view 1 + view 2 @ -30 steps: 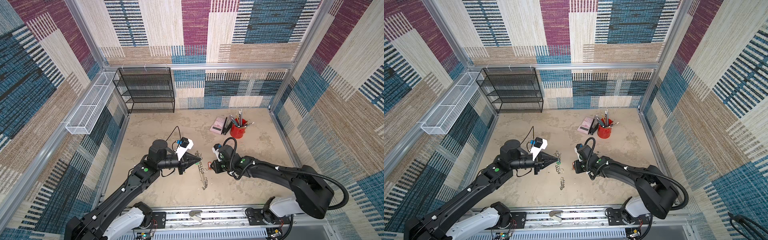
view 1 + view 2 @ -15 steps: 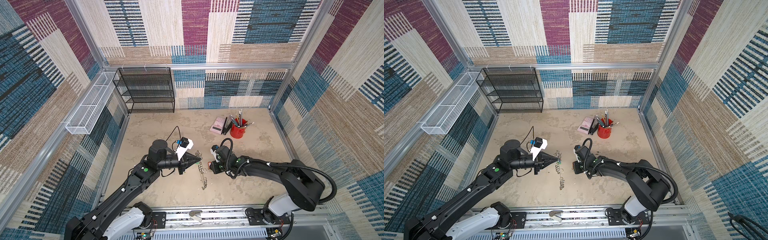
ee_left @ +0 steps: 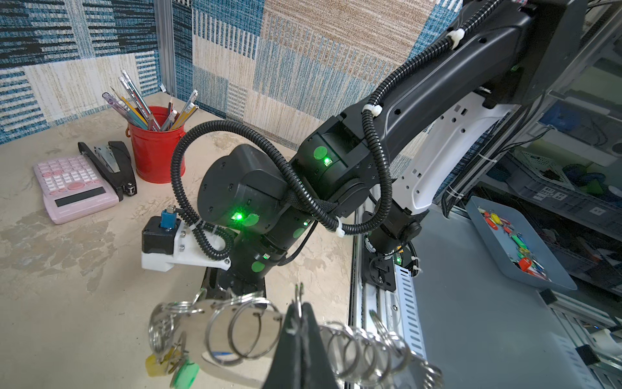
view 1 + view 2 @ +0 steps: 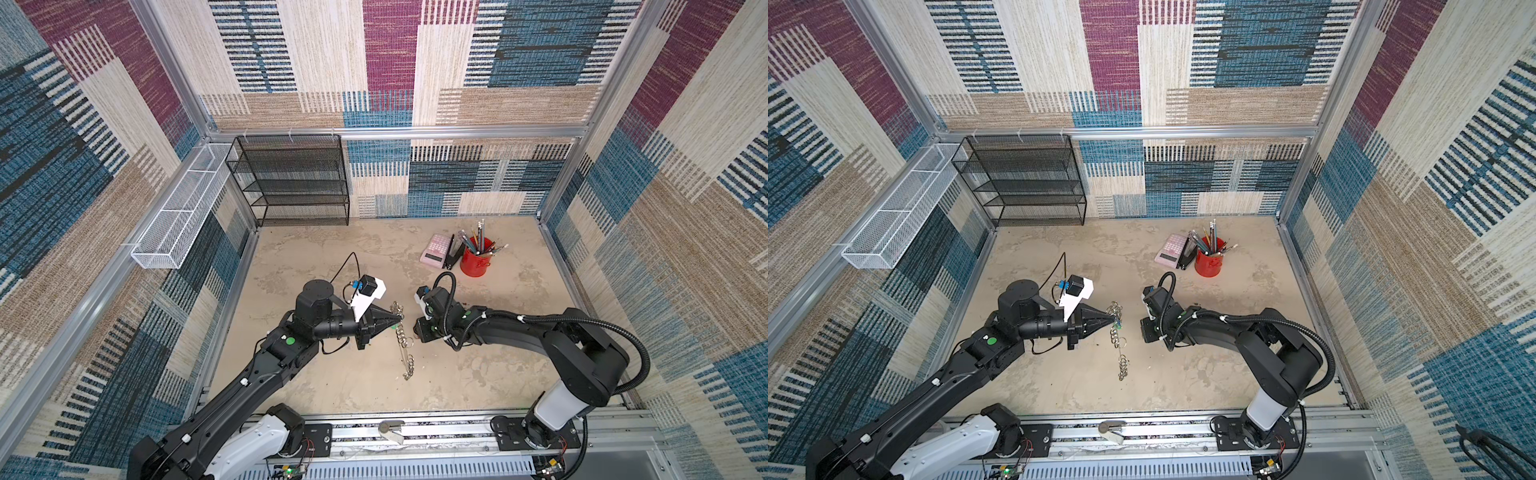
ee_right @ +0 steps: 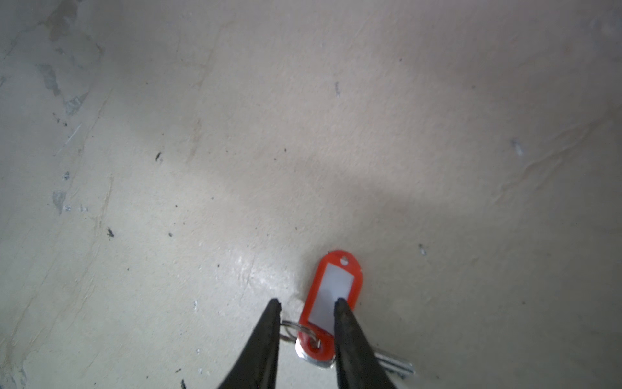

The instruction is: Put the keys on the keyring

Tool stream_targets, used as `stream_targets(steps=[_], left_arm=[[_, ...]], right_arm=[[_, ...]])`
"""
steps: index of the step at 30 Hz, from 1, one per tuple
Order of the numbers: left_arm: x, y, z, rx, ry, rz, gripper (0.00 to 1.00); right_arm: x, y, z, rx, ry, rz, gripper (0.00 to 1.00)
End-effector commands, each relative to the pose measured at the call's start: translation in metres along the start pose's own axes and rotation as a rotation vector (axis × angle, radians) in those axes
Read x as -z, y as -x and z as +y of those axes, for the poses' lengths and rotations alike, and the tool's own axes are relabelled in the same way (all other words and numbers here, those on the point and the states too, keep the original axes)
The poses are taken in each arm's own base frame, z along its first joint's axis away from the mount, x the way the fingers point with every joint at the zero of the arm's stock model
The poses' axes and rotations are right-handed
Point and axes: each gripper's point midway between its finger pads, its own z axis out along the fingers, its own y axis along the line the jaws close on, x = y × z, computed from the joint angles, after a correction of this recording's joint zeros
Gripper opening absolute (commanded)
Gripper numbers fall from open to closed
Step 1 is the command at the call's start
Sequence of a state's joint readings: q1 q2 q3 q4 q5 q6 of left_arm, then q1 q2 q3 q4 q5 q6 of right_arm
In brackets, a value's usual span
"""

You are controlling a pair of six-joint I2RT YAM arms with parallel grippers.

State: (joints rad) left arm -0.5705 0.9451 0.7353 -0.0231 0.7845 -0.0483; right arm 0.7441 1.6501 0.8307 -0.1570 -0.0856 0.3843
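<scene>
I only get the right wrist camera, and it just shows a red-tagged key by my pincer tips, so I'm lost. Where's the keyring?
Observer: Over the middle of the table. In a top view, the left pincer is shut on the keyring.
Operator: Does it have anything on it?
Observer: Yes. The left wrist view shows a yellow tag and a green tag hanging at one end.
Operator: Are there more keys anywhere?
Observer: That same view shows a grey tray beyond the table's edge, with a pile of coloured tags in it.
</scene>
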Motion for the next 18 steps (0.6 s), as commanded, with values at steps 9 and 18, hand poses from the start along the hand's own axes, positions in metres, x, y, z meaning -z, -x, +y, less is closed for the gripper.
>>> stream_targets(steps=[9,18], left_arm=[[0.002,0.006,-0.002,-0.039,-0.001,-0.023,0.0],[0.001,0.006,-0.003,-0.039,-0.007,-0.023,0.0]], right_arm=[[0.014,0.026,0.013,-0.014,0.137,-0.065,0.38],[0.023,0.019,0.023,0.048,0.258,-0.048,0.38]])
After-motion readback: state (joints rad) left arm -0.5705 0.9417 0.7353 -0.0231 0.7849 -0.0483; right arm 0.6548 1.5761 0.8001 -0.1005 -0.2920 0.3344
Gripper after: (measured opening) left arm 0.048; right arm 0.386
